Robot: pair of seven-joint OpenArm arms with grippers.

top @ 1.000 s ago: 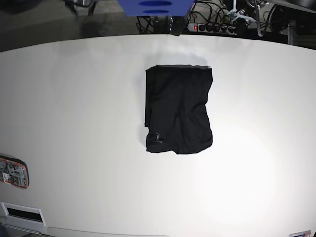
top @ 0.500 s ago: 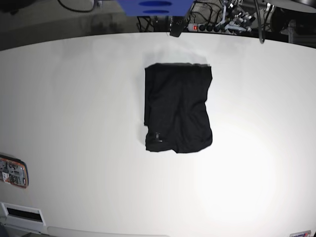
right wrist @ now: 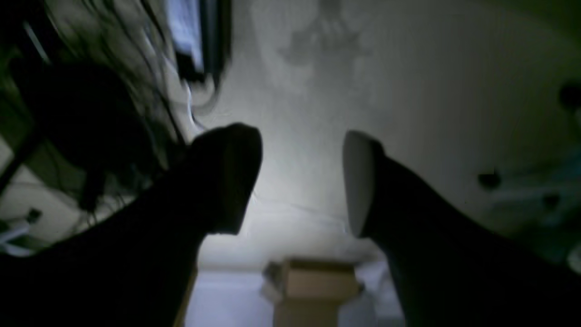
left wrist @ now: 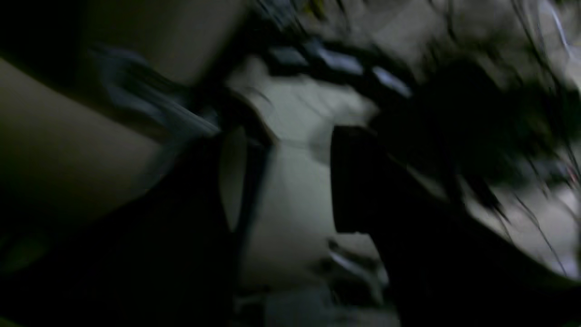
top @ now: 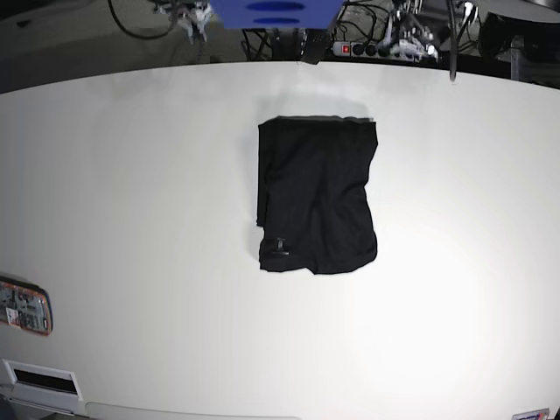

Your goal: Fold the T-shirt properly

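Observation:
The black T-shirt [top: 317, 197] lies folded into a compact rectangle in the middle of the white table [top: 131, 175], with a small tag [top: 278, 245] near its front left corner. My left gripper [left wrist: 290, 181] is open and empty; its blurred wrist view looks off the table at cables and floor. My right gripper [right wrist: 299, 181] is open and empty, facing a pale floor. Neither wrist view shows the T-shirt. In the base view only bits of the arms show beyond the table's far edge, the left arm [top: 411, 31] and the right arm [top: 185, 13], both far from the T-shirt.
An orange-edged device [top: 24, 306] sits at the table's left edge, with a white slotted panel [top: 39, 378] below it. A power strip [top: 367, 48] and cables lie behind the table, by a blue part [top: 273, 10]. A cardboard box [right wrist: 317, 281] stands on the floor.
The T-shirt has not moved. Behind the table's far edge the arm parts have shifted, and part of the right arm has come into view at the top left.

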